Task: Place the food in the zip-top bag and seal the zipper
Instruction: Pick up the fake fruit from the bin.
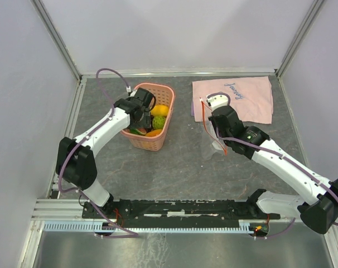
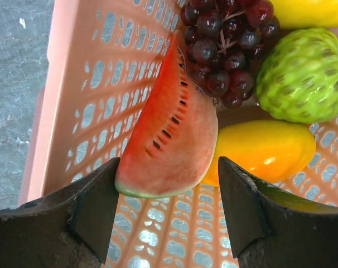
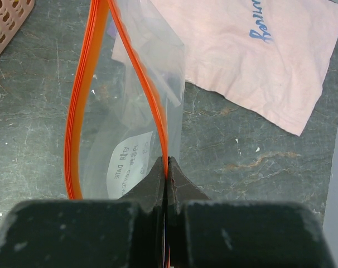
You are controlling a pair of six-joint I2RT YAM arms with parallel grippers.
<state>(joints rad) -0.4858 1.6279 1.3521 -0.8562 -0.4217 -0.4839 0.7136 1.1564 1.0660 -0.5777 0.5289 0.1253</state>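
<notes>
Left wrist view: the red toy watermelon slice (image 2: 169, 128) lies lengthwise between the spread left fingers (image 2: 93, 209); right fingers (image 3: 153, 187) clamp the clear plastic bag (image 3: 130, 95).

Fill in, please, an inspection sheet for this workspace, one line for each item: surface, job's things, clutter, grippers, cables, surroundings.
Surface: dark grey, stone-patterned table.
Job's things: zip-top bag held upright, mouth open, zipper unsealed, no food seen inside; watermelon slice, grapes, bumpy green fruit and yellow mango lie in the basket.
Clutter: pink basket; pink cloth with blue writing, flat behind the bag.
Grippers: left gripper, jaws open on either side of the watermelon slice; right gripper, jaws shut on one lip of the bag.
Cables: purple cable looping over the left arm; another along the right arm.
Surroundings: pale walls, metal frame; nothing else seen.
</notes>
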